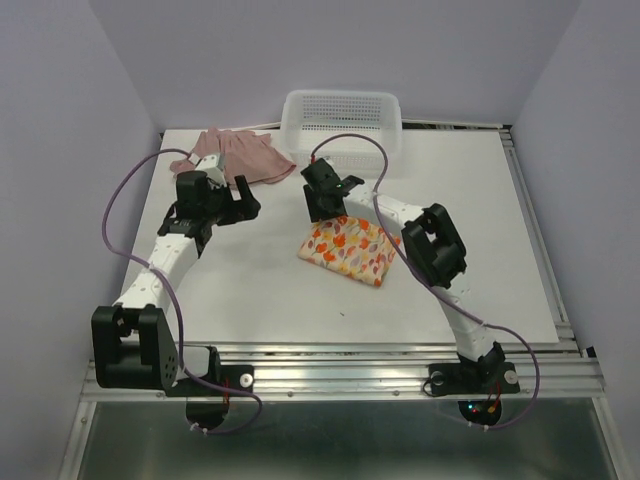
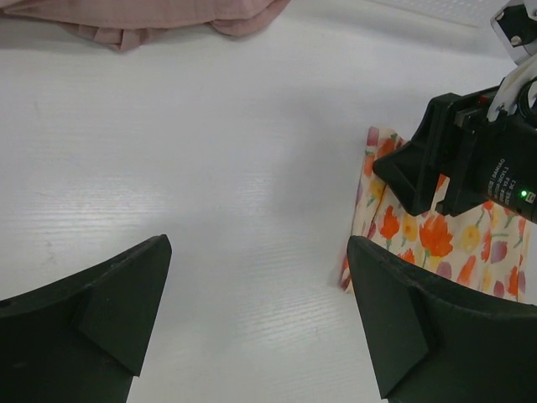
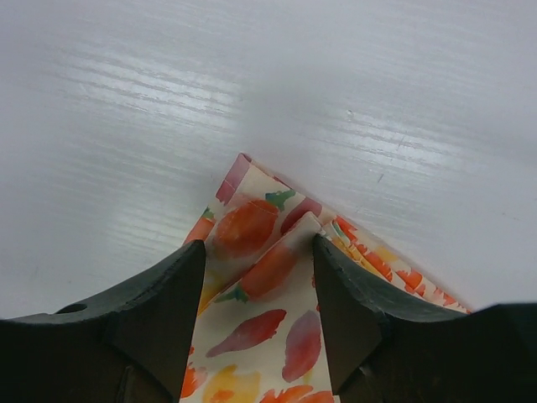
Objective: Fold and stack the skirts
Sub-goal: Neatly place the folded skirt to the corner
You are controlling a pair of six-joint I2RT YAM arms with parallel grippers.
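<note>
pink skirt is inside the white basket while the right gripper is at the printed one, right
No: the top external view shows the pink skirt on the table beside the white basket, not inside it. The right gripper is at the printed skirt.

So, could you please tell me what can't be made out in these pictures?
Top view: far corner of the printed skirt, hidden under the right arm's jaws.
Left wrist: most of the pink skirt, cut off by the top edge.
Right wrist: whether the jaws touch the printed skirt, partly hidden behind them.
</note>
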